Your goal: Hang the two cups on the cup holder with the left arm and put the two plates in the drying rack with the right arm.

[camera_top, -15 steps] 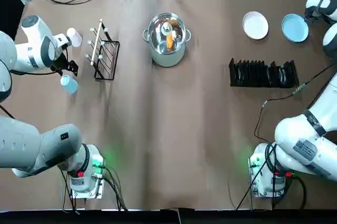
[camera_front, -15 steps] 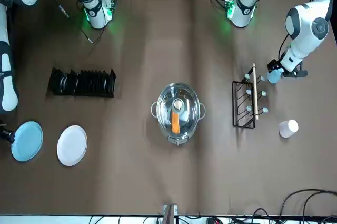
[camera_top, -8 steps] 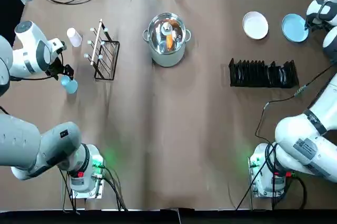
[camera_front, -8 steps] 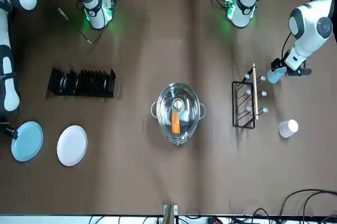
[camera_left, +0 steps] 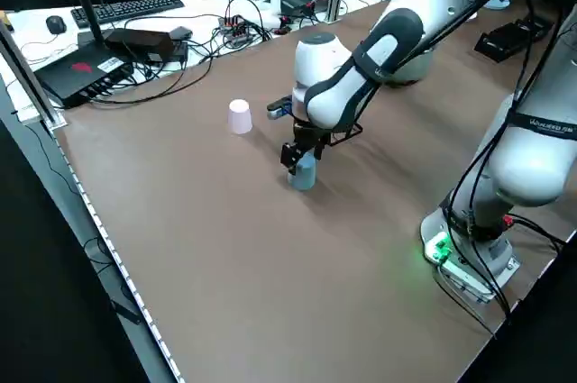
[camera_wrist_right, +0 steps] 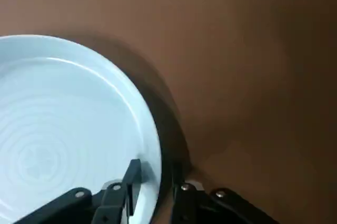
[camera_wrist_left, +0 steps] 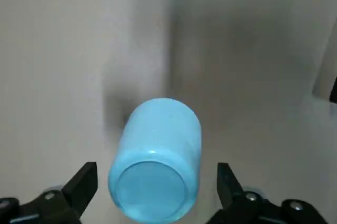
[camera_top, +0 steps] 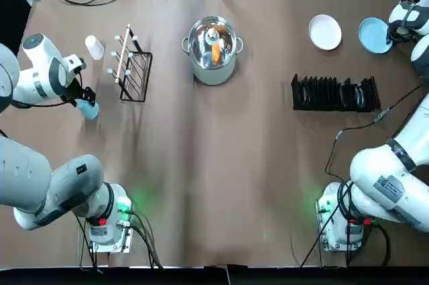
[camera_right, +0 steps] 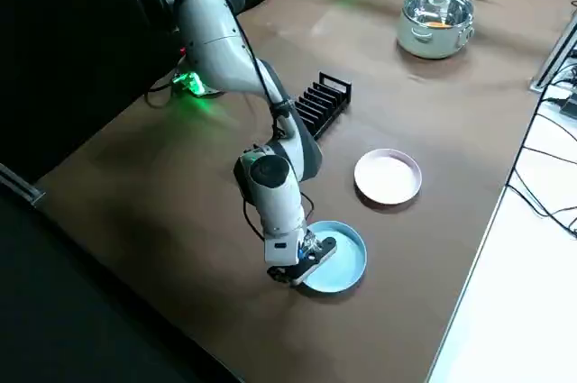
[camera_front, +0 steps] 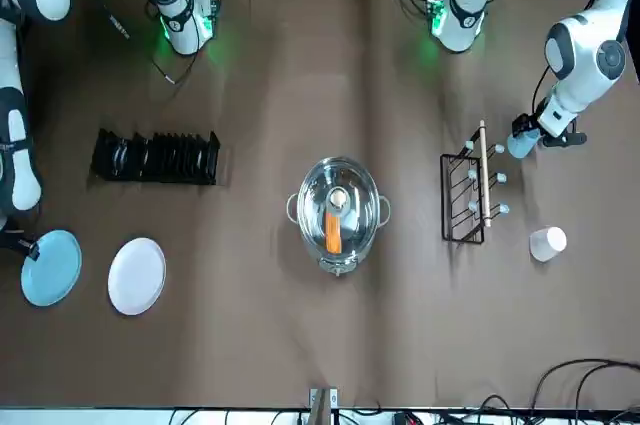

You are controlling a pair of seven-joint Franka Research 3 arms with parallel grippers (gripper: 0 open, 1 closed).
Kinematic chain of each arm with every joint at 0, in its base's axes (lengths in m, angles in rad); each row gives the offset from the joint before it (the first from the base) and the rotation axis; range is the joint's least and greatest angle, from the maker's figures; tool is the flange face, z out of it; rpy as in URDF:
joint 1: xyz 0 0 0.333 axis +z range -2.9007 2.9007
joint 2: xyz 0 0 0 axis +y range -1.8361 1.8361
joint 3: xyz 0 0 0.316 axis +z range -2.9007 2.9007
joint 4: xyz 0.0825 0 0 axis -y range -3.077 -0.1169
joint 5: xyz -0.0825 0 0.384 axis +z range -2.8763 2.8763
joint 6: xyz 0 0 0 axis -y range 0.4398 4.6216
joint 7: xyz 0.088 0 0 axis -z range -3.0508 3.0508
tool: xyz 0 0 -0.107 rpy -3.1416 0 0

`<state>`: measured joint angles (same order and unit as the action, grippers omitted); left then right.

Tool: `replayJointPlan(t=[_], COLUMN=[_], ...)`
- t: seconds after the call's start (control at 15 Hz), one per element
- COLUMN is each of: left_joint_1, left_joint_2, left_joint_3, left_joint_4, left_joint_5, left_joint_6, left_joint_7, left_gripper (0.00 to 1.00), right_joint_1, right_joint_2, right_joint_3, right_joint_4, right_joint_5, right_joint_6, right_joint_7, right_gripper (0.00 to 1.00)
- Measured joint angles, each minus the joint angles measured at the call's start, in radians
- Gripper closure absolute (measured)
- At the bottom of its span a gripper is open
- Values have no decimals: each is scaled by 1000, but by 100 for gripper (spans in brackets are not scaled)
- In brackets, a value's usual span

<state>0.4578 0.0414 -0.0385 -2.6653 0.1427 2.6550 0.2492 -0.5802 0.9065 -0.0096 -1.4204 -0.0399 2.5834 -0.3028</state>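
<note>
The light blue cup (camera_wrist_left: 158,155) stands on the table near the cup holder (camera_top: 131,64), on the side toward the robot. My left gripper (camera_wrist_left: 155,182) is open, one finger on each side of this cup (camera_top: 88,109). The white cup (camera_top: 94,47) lies beside the holder's far end. At the far right, my right gripper (camera_wrist_right: 154,174) is closing on the rim of the light blue plate (camera_wrist_right: 63,129), which lies flat. The white plate (camera_top: 325,32) lies next to the blue plate (camera_top: 374,35). The drying rack (camera_top: 335,92) stands nearer the robot than both plates.
A steel pot (camera_top: 212,49) with an orange thing inside stands at the far middle of the table. Cables run along the far edge. The brown table between the pot and the arm bases is bare.
My left gripper has moved over and down around the light blue cup. My right gripper has shifted slightly at the blue plate's edge. Cups and plates stay in place.
</note>
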Motion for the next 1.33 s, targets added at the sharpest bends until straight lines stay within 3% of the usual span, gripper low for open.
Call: replayJointPlan(t=[0.13,0.27,0.33,0.4,0.87,1.2,1.27,1.33], left_joint_1=[1,1,1,1,1,1,1,0], left_joint_2=[3,5,3,2,-22,-88,-92,-93], left_joint_3=[0,0,-1,-2,-23,-109,-132,-178], left_joint_4=[0,0,1,1,25,201,251,365], left_joint_5=[0,0,0,0,0,-3,-18,-82], left_joint_6=[5,7,8,8,7,-228,-290,-423], left_joint_7=[0,0,0,0,-1,-112,-145,-193], left_gripper=[3,20,30,33,33,33,33,33], right_joint_1=[0,0,0,0,26,97,105,120], right_joint_2=[0,-6,-10,-13,-119,-269,-297,-350], right_joint_3=[1,3,6,9,58,62,62,63], right_joint_4=[0,3,4,6,48,50,49,49], right_joint_5=[0,2,2,2,-2,-27,-32,-63], right_joint_6=[0,1,0,-4,-334,-564,-582,-678], right_joint_7=[0,1,1,1,-3,-3,-3,-35], right_gripper=[75,92,93,95,96,96,96,96])
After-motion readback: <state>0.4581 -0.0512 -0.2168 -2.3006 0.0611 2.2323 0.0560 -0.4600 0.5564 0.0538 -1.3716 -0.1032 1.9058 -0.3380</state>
